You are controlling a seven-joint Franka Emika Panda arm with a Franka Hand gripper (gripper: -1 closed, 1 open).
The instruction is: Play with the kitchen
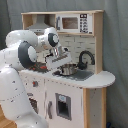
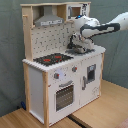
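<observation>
Looking at both exterior views, I'm seeing the kitchen (image 1: pixel 75 80) (image 2: pixel 60 75) standing upright on a light wood tabletop (image 2: pixel 100 112) with a grey curtain (image 2: pixel 10 50) hanging behind it. It's filling most of the picture in both. My arm (image 1: pixel 22 52) (image 2: pixel 107 27) is reaching in over the counter, and the gripper (image 1: pixel 59 62) (image 2: pixel 80 46) is hanging low over the sink side, just beside the black faucet (image 1: pixel 85 57). In the first exterior view a round metal pot (image 1: pixel 67 70) is being held at the grey sink (image 1: pixel 82 75) right under the hand, but whether it's up in the air or resting in or on the sink I can't say. As for the fingers, they're clamped on the pot.

In the second exterior view the stovetop (image 2: pixel 52 59) with its red burners is lying toward the second exterior view's left of the gripper, apart from it. Below it I'm seeing the knobs (image 2: pixel 57 76) and the oven door (image 2: pixel 64 95). The range hood (image 2: pixel 49 21) is sitting up top, and the microwave (image 1: pixel 72 22) is showing clearly in the first exterior view, above the hand.
</observation>
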